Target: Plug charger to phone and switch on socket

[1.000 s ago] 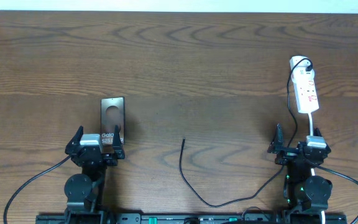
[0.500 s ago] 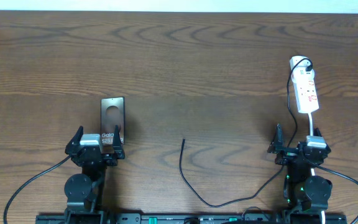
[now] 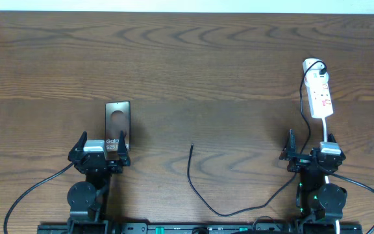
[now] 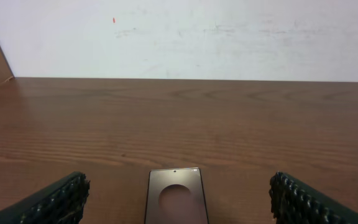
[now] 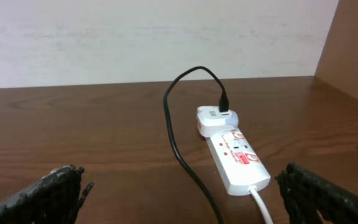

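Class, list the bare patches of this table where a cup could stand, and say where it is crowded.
Bare: the far strip of the table beyond the phone, left of the socket; also the middle between phone and charger tip. Crowded: the right side, where socket, charger and right claw bunch.

No visible change, nothing moved

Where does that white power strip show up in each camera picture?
Overhead: power strip at the far right, upper half.
Left wrist: not in it.
Right wrist: power strip right of centre, low.
Shared landmark: white adapter with black cable at its far end.
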`<control>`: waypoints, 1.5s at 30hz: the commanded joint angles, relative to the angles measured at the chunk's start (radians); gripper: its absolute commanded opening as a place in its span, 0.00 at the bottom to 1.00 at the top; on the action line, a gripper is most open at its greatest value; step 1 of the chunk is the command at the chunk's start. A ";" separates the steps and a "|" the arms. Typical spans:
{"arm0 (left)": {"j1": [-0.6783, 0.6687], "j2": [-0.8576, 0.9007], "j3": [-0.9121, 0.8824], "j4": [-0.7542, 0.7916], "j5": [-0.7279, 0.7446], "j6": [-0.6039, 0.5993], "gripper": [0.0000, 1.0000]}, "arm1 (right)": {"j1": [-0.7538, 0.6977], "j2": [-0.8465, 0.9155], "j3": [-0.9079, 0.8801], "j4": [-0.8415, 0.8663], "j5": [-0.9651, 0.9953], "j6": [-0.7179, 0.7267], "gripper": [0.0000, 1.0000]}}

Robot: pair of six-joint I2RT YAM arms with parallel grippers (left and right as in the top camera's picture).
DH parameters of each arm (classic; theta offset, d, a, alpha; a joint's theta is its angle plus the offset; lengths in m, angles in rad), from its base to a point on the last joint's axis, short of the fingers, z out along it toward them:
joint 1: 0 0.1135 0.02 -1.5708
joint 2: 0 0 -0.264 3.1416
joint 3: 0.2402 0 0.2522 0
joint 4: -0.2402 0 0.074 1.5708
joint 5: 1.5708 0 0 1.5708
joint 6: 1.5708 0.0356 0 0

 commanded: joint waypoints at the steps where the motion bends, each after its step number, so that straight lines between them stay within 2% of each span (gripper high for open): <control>1: 0.006 -0.003 -0.017 -0.040 -0.031 -0.001 0.93 | 0.011 -0.003 -0.001 -0.004 0.012 0.013 0.99; 39: 0.006 -0.003 -0.017 -0.010 -0.030 -0.010 0.93 | 0.011 -0.003 -0.001 -0.004 0.012 0.013 0.99; 45: 0.006 -0.002 -0.008 -0.011 0.030 -0.017 0.93 | 0.011 -0.003 -0.001 -0.004 0.012 0.013 0.99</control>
